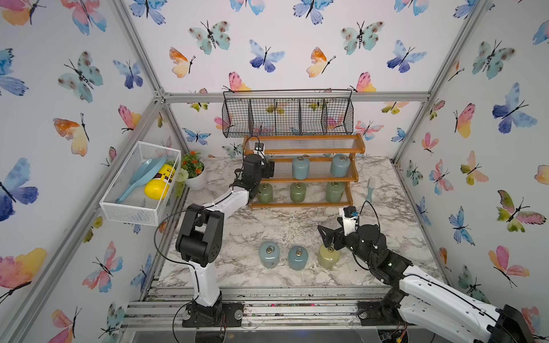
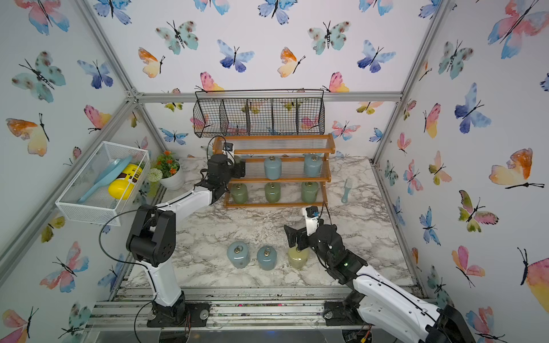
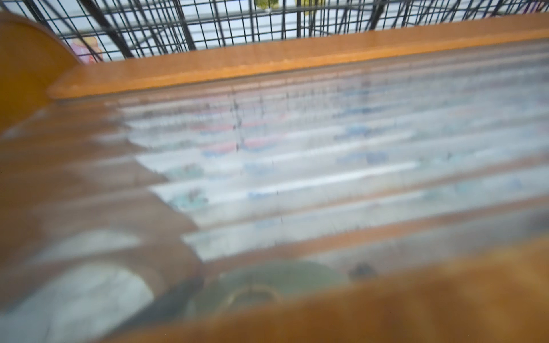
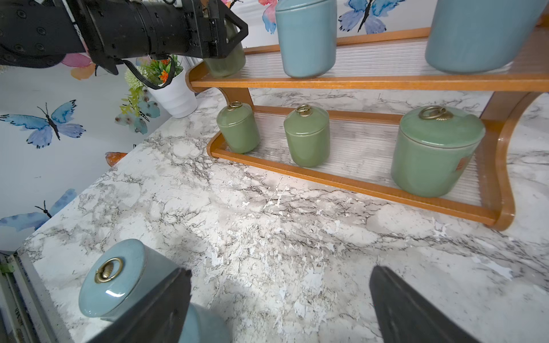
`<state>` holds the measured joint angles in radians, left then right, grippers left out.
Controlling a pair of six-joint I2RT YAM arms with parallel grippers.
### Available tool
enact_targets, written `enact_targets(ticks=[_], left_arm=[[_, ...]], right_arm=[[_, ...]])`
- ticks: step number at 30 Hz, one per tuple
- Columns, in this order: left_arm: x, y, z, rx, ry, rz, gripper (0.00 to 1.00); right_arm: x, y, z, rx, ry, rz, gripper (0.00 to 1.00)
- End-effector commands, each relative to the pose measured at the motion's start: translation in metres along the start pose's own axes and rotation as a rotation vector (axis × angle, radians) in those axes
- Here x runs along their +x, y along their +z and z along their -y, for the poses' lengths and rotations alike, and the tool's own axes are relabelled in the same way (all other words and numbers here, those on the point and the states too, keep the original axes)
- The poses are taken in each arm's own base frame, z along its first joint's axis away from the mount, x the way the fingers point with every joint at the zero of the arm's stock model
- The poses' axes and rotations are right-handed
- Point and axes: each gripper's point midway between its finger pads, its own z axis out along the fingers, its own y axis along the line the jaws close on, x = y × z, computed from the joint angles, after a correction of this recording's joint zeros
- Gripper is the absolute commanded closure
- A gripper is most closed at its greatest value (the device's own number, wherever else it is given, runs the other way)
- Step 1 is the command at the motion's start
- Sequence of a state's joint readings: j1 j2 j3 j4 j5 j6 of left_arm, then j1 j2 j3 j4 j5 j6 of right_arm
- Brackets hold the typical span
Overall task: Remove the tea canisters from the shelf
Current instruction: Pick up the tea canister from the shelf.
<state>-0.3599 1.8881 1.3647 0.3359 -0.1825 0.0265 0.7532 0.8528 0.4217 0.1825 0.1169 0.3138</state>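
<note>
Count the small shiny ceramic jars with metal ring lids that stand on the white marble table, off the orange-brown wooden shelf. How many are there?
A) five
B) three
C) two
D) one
B: two pale blue ceramic jars and one pale yellow ceramic jar stand in a row on the marble table, in front of the orange-brown wooden shelf.

glossy ceramic canisters (image 4: pixel 307 139), wooden shelf (image 4: pixel 356 82)
</note>
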Motion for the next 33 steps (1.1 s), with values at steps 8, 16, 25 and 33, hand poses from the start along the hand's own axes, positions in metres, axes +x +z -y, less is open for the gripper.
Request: enact_targets(ticks=[8, 16, 25, 33], left_arm=[[0.010, -0.010, 0.008, 0.070, 0.031, -0.027, 0.24], [-0.015, -0.029, 0.015, 0.128, 0.025, 0.025, 0.26], [-0.027, -0.056, 0.014, 0.152, 0.006, 0.055, 0.29], [-0.028, -0.076, 0.011, 0.157, -0.016, 0.057, 0.33]], right_arm=[[-0.002, -0.001, 0.004, 0.021, 0.011, 0.005, 0.00], [-0.001, -0.002, 0.004, 0.019, 0.015, 0.004, 0.00], [0.000, -0.001, 0.002, 0.008, 0.015, 0.001, 0.00], [0.001, -0.002, 0.001, -0.001, 0.021, 0.004, 0.00]])
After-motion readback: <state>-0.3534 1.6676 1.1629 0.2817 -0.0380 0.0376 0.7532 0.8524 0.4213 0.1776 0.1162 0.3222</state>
